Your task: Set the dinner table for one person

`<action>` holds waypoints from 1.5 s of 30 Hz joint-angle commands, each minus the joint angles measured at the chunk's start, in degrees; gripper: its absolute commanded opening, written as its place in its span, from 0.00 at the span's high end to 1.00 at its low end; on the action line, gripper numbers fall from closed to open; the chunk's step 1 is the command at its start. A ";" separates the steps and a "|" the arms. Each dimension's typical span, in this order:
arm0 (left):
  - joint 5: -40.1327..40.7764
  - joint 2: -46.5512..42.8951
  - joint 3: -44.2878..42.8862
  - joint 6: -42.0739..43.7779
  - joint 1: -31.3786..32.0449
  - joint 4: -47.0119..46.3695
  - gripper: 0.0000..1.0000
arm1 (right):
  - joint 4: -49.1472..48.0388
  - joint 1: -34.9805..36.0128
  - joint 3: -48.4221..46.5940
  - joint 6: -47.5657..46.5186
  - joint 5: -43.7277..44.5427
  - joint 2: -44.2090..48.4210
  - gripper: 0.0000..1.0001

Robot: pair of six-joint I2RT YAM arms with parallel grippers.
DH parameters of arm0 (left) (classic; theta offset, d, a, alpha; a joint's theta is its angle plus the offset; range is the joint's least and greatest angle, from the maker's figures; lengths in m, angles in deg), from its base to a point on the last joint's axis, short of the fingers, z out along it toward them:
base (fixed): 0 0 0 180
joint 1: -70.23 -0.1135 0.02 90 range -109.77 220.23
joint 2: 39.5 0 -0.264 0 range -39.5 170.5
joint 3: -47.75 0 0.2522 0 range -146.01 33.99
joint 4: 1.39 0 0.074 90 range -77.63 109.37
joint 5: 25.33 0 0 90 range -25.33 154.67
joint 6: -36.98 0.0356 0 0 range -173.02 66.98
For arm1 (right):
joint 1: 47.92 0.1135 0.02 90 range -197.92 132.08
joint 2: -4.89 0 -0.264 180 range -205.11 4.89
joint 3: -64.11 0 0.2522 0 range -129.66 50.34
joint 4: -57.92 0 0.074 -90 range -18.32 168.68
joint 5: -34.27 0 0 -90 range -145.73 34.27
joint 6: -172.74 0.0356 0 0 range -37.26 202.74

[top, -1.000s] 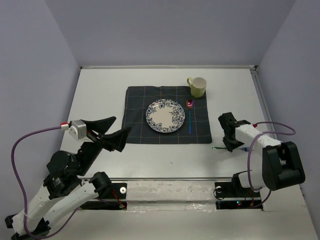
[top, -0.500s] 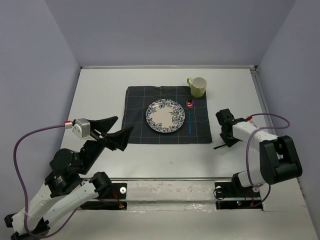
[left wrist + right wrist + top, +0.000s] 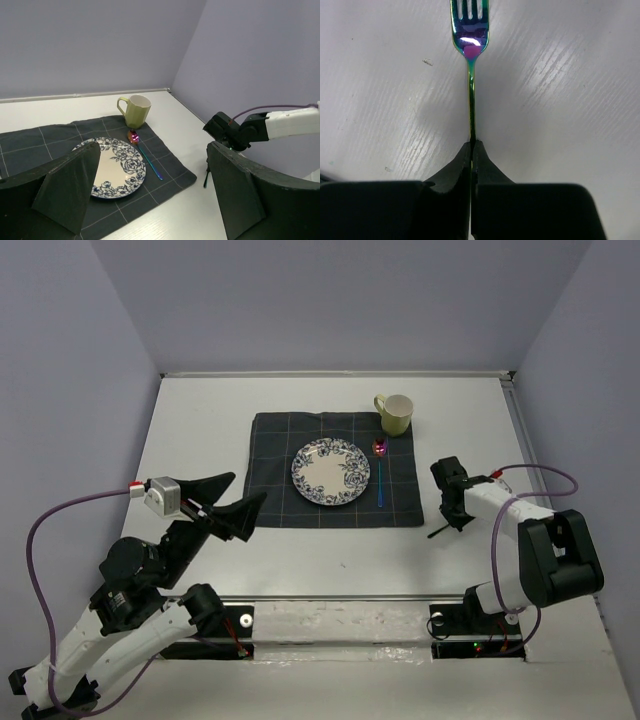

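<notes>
My right gripper [image 3: 449,521] [image 3: 471,146] is shut on the thin handle of an iridescent fork [image 3: 469,46], low over the white dinner table [image 3: 200,430], just right of the dark checked placemat [image 3: 275,502]. The fork [image 3: 436,533] also shows in the left wrist view [image 3: 205,176]. On the placemat lie a blue floral plate [image 3: 330,472] and an iridescent spoon [image 3: 380,478] to its right. A pale green mug [image 3: 394,414] stands at the mat's far right corner. My left gripper [image 3: 230,505] [image 3: 155,197] is open and empty, raised near the mat's left front corner.
Grey walls close in the table on the left, back and right. A raised rail [image 3: 340,598] runs along the near edge by the arm bases. The right arm's purple cable [image 3: 540,490] loops above the table's right side.
My right gripper has shifted a little left and away with the fork in its grip. The left arm settled slightly and now holds still.
</notes>
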 commanded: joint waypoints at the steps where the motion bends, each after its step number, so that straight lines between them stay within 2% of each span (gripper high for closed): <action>1: 1.44 0.17 -0.29 1.35 -0.37 -1.73 0.01 | -0.26 0.30 1.25 -1.14 -0.95 -1.28 1.00; 7: 1.10 1.40 -0.20 1.44 -0.55 -1.91 0.01 | 1.41 0.30 -0.07 -7.46 4.05 4.16 1.00; 15: 1.80 2.81 -0.11 1.62 -1.25 -1.73 0.01 | 2.46 4.25 -4.63 -17.66 5.55 11.46 1.00; 19: 1.45 3.16 -0.03 1.44 -2.48 -1.90 0.01 | 3.87 9.69 -8.75 -20.13 6.87 12.17 1.00; 21: 1.36 3.34 -0.03 1.35 -3.27 -1.99 0.01 | 3.96 15.14 -11.04 -20.13 7.14 10.59 1.00; 25: 1.80 3.43 0.06 1.27 -4.41 -1.99 0.01 | 3.87 26.03 -19.91 -19.51 8.98 3.57 1.00; 26: 1.89 3.51 -0.02 1.27 -4.59 -1.91 0.01 | 3.78 29.45 -24.89 -19.69 8.72 1.38 1.00; 30: 3.11 2.99 0.06 1.18 -5.20 -1.91 0.01 | 1.33 35.27 -36.43 -24.08 7.14 -11.62 1.00; 31: 3.64 2.55 0.06 1.18 -5.29 -1.82 0.01 | 0.19 37.63 -42.64 -25.04 6.88 -17.13 1.00; 32: 4.34 2.29 0.15 1.09 -5.47 -1.90 0.01 | -1.04 38.35 -48.53 -27.05 5.74 -19.88 1.00; 33: 4.96 2.02 0.15 1.18 -5.56 -1.82 0.01 | -1.66 38.97 -51.20 -28.47 4.86 -24.87 1.00; 36: 5.49 1.84 0.24 1.00 -5.73 -1.73 0.01 | -4.90 39.68 -59.19 -29.71 0.30 -30.79 1.00; 40: 5.40 2.11 0.24 1.00 -5.73 -1.82 0.01 | -7.46 40.20 -67.01 -30.24 -4.10 -40.01 1.00; 45: 4.26 2.64 0.33 0.65 -5.73 -1.99 0.01 | -9.48 40.20 -73.54 -29.10 -6.92 -46.79 1.00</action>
